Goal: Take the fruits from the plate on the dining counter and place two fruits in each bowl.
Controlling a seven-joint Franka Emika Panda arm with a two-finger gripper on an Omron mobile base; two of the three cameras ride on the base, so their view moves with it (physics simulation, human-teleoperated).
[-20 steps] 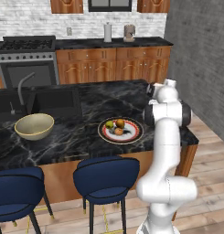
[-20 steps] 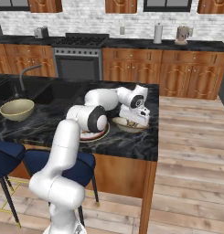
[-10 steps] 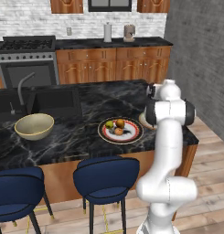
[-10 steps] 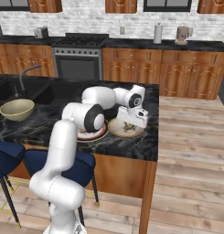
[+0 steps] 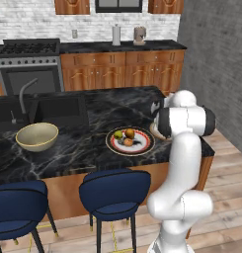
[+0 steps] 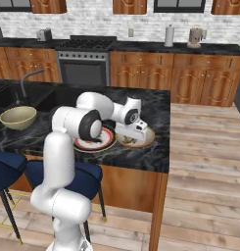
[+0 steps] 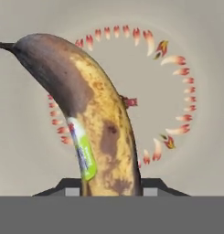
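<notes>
My gripper [image 7: 111, 189] is shut on a brownish, spotted banana [image 7: 97, 119] with a green sticker. It hangs low over the shallow off-white bowl [image 6: 148, 139], whose inside has a ring of red marks [image 7: 177, 60]. In the right base view the gripper [image 6: 140, 132] sits over this bowl at the right end of the dining counter [image 6: 141, 158]. Left of it lies the red-rimmed plate [image 5: 143, 146] with a yellow-green fruit [image 5: 118, 133] and two orange fruits [image 5: 129, 133]. The deep cream bowl [image 5: 37, 136] stands far to the left.
A sink with a faucet [image 5: 22, 96] is set into the counter behind the deep bowl. Two blue stools [image 5: 114, 189] stand at the counter's front. The counter ends just right of the shallow bowl. A stove [image 6: 84, 61] and cabinets line the back wall.
The hand with the banana has sunk a little lower over the shallow bowl. The fruits on the plate have not moved.
</notes>
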